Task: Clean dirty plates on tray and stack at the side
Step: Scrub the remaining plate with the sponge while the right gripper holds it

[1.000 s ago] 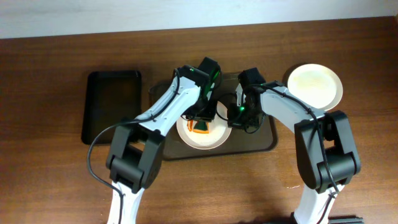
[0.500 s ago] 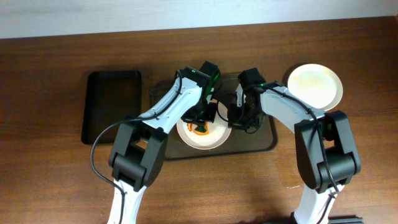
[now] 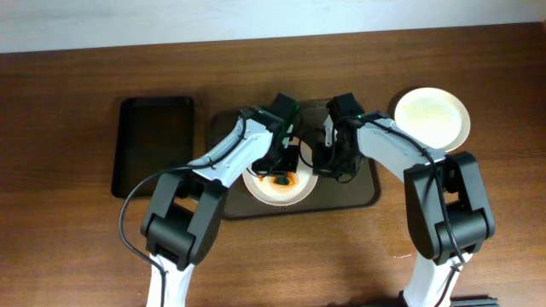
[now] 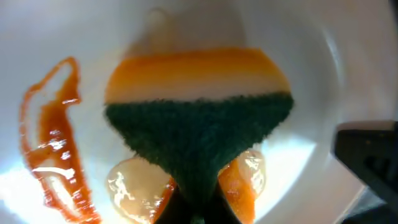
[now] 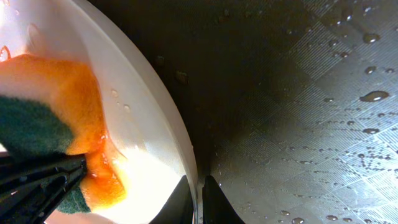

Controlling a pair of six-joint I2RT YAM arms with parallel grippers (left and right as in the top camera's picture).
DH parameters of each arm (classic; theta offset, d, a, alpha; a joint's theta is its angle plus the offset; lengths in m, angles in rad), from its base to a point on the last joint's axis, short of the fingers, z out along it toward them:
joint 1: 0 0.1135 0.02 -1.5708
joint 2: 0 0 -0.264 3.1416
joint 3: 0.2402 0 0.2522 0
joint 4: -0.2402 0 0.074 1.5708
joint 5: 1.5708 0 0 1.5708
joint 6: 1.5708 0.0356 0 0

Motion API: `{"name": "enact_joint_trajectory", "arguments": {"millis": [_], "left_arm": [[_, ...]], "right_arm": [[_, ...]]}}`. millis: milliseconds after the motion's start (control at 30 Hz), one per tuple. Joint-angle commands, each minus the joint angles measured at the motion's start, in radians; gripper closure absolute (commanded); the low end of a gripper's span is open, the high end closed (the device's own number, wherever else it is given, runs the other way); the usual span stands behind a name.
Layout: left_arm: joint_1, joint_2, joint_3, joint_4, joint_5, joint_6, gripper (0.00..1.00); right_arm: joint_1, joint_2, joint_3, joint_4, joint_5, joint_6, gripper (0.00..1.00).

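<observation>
Left gripper point(image 4: 194, 210) is clamped on a sponge point(image 4: 199, 124), pressing it down onto the dirty plate point(image 3: 271, 193). My right gripper point(image 5: 197, 194) is closed on that same plate's rim, one finger on each side of the edge.

I am working on a dark brown wooden table point(image 3: 77, 239) with a pale wall point(image 3: 256, 17) along its far edge. The floor of the brown tray point(image 3: 350, 194) is wet, with droplets point(image 5: 373, 96) scattered over its ribbed surface.

From overhead I count two plates, two trays and one sponge. The dirty plate sits inside the brown tray, towards its left half. The clean plate point(image 3: 431, 118) lies on the bare table just past the tray's right far corner; I cannot tell whether another one lies under it. The black tray point(image 3: 153, 145) is off to the left, apart from the brown one.

The brown tray's long side runs left to right, the black tray's front to back. The sponge's orange layer faces away from my fingers, its green side towards them. An orange-red smear point(image 4: 53, 149) runs lengthwise beside the sponge.
</observation>
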Motion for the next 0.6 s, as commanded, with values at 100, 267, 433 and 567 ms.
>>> {"name": "enact_joint_trajectory", "arguments": {"millis": [100,267,433,567], "left_arm": [[-0.01,0.015,-0.062,-0.054,-0.62,0.002,1.0],[-0.01,0.014,-0.032,-0.061,-0.721,0.002,1.0],[-0.01,-0.01,0.072,-0.085,-0.735,0.002,1.0],[-0.01,-0.048,0.186,-0.111,-0.732,0.002,1.0]], "right_arm": [[0.007,0.011,-0.005,-0.008,0.003,-0.006,0.91],[0.007,0.011,-0.005,-0.012,0.007,-0.006,0.91],[0.007,0.011,-0.005,-0.041,0.067,-0.01,0.95],[0.007,0.011,-0.005,-0.047,0.067,-0.009,0.95]]}}
